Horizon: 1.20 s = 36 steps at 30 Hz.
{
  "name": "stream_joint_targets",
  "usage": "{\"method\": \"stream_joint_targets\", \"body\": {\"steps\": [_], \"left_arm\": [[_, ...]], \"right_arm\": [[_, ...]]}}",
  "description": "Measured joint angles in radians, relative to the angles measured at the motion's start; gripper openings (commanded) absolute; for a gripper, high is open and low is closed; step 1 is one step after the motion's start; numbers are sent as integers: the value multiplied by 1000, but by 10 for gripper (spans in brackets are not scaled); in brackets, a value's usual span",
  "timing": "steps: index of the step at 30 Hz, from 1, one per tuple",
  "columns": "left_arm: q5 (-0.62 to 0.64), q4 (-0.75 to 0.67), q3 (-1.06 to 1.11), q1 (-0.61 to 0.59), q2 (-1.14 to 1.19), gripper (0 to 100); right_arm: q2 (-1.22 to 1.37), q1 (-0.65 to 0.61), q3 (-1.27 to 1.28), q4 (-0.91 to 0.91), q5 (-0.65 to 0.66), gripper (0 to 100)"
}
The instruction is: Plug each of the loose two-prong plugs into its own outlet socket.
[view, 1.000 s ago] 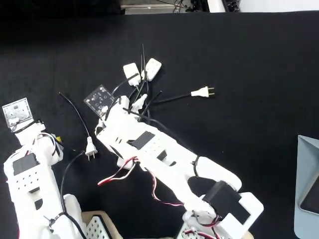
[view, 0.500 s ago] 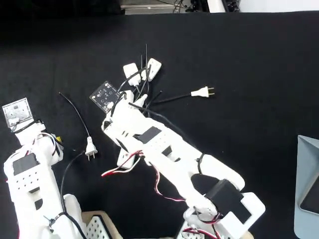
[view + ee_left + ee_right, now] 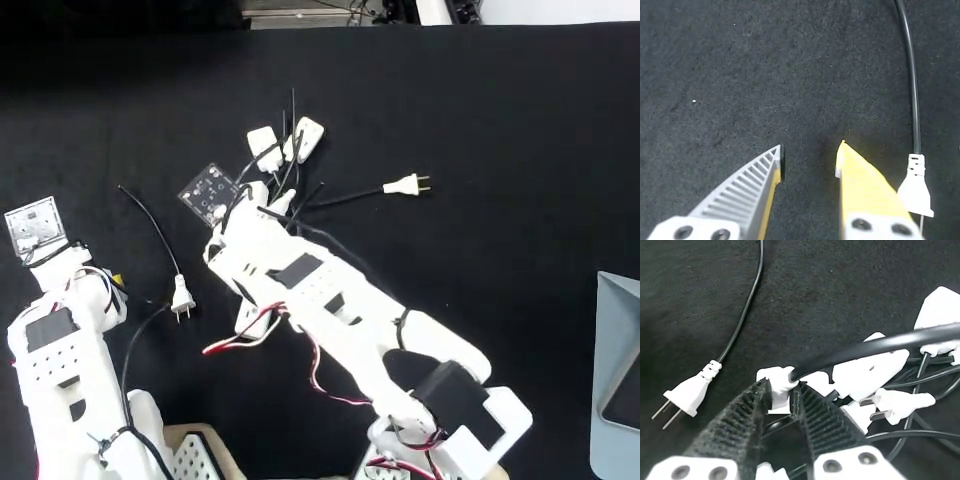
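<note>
Some of the outlet sockets [image 3: 285, 142] lie as a small white group with black cords on the black surface [image 3: 520, 120]. The right tool [image 3: 781, 390] is just beside this group, on the side toward the arm bases. Its two black fingers are pressed together on the first plug [image 3: 776, 382], a white one. The thick black cord [image 3: 875, 345] of this plug passes over the sockets. The prongs of the first plug are hidden, so I cannot tell whether they are in a socket.

The second plug [image 3: 895, 402] lies among the sockets with its two prongs free. The third plug [image 3: 405, 185] lies on the surface well apart from the group, and its prongs point away from the group. The fourth plug [image 3: 181, 297] lies also well apart from the group, toward the left arm. The left tool [image 3: 807, 160] is above the bare surface there, with its fingers apart and nothing between them. The fourth plug is just beside its yellow finger [image 3: 860, 190].
</note>
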Motion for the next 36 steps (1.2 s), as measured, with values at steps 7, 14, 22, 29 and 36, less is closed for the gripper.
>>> {"method": "stream_joint_targets", "body": {"steps": [7,14,22,29,36], "left_arm": [[0,0,0,0,0,181],[0,0,0,0,0,181],[0,0,9,0,-2,181],[0,0,12,0,-3,181],[0,0,12,0,-3,181]], "right_arm": [[0,8,-35,63,-104,11],[3,9,-183,333,-284,11],[43,11,-213,318,-344,11],[117,-6,-218,269,-348,11],[133,-11,-236,279,-296,11]]}}
